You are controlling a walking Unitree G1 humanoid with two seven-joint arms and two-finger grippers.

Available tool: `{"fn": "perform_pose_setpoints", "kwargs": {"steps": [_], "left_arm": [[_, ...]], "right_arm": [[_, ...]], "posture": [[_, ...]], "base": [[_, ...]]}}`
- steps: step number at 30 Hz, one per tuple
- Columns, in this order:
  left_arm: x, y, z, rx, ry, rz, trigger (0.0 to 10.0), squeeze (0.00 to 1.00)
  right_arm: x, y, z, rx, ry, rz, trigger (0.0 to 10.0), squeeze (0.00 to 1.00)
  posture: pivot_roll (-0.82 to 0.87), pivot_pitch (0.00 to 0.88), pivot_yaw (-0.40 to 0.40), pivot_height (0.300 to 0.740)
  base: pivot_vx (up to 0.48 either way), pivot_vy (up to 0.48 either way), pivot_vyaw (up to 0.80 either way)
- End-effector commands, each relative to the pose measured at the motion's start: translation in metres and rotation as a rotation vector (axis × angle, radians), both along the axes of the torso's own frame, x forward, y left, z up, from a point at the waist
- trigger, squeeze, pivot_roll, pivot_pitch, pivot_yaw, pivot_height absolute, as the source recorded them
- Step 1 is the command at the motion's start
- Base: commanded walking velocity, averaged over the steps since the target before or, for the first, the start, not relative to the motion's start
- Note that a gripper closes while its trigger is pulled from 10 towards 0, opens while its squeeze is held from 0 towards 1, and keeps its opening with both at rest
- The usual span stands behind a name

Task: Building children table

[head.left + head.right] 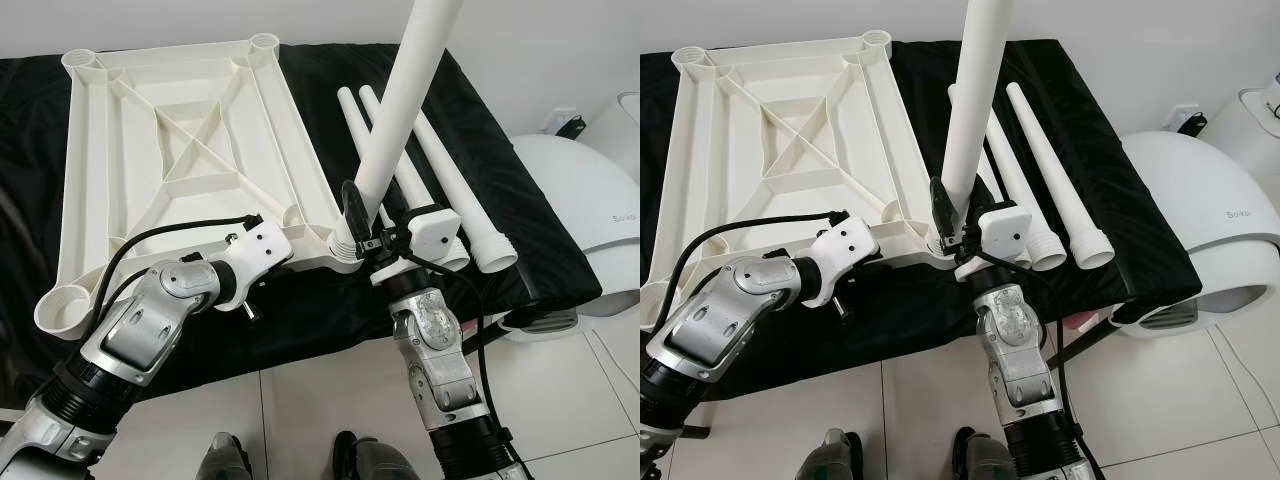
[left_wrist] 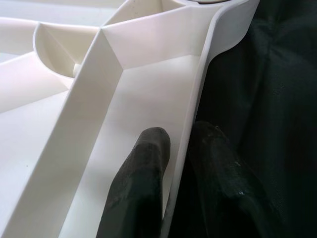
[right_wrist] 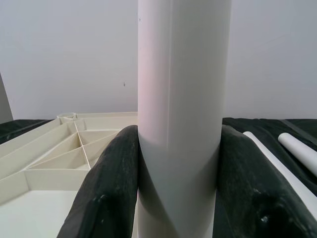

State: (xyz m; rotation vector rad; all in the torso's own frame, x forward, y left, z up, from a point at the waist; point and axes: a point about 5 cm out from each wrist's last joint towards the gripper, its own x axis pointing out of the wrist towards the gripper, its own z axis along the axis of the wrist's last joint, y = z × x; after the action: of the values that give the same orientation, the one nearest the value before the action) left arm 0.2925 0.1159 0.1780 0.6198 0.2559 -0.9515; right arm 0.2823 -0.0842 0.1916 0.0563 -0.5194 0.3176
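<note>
White table leg (image 3: 181, 99) is clamped upright between my right gripper (image 3: 178, 198) fingers; left gripper (image 2: 181, 168) fingers pinch the tabletop (image 1: 180, 150) rim.

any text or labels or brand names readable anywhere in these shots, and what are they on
"So..." in small grey letters on the white domed appliance standing on the floor to the robot's right; only the first letters can be made out, the rest is too small and blurred to read.
No writing can be seen on the upturned table top, the table legs or the black cloth.
</note>
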Motion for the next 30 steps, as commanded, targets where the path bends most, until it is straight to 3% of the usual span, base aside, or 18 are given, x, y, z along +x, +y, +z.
{"fn": "perform_pose_setpoints", "kwargs": {"steps": [1,9,10,12,20,22,30], "left_arm": [[-0.004,-0.003,0.009,0.01,-0.006,-0.072,10.0,0.0],[-0.004,-0.002,0.009,0.009,-0.007,-0.068,10.0,0.0],[-0.004,-0.002,0.01,0.008,-0.009,-0.068,10.0,0.0],[-0.004,-0.003,0.01,0.008,-0.009,-0.068,10.0,0.0],[-0.004,-0.002,0.01,0.008,-0.01,-0.067,10.0,0.0],[-0.004,-0.002,0.01,0.008,-0.009,-0.066,10.0,0.0],[-0.004,-0.001,0.011,0.008,-0.011,-0.066,10.0,0.0]], "right_arm": [[0.004,-0.038,-0.078,-0.119,0.364,-0.155,10.0,0.0],[0.001,-0.031,-0.068,-0.111,0.308,-0.041,10.0,0.0],[-0.002,-0.027,-0.065,-0.099,0.295,0.055,10.0,0.0],[-0.003,-0.027,-0.064,-0.096,0.294,0.083,10.0,0.0],[-0.002,-0.035,-0.068,-0.08,0.316,0.037,10.0,0.0],[0.0,-0.039,-0.07,-0.078,0.33,-0.046,10.0,0.0],[-0.001,-0.035,-0.071,-0.088,0.316,-0.073,10.0,0.0]], "posture": [[0.1,0.222,-0.035,0.74],[0.1,0.223,-0.036,0.74],[0.1,0.223,-0.037,0.74],[0.1,0.223,-0.037,0.74],[0.1,0.225,-0.039,0.74],[0.1,0.226,-0.039,0.74],[0.1,0.224,-0.036,0.74]], "base": [[0.0,0.0,0.0],[0.0,0.0,0.0],[0.0,0.0,0.0],[0.0,0.0,0.0],[0.0,0.0,0.0],[0.0,0.0,0.0],[0.0,0.0,0.0]]}}
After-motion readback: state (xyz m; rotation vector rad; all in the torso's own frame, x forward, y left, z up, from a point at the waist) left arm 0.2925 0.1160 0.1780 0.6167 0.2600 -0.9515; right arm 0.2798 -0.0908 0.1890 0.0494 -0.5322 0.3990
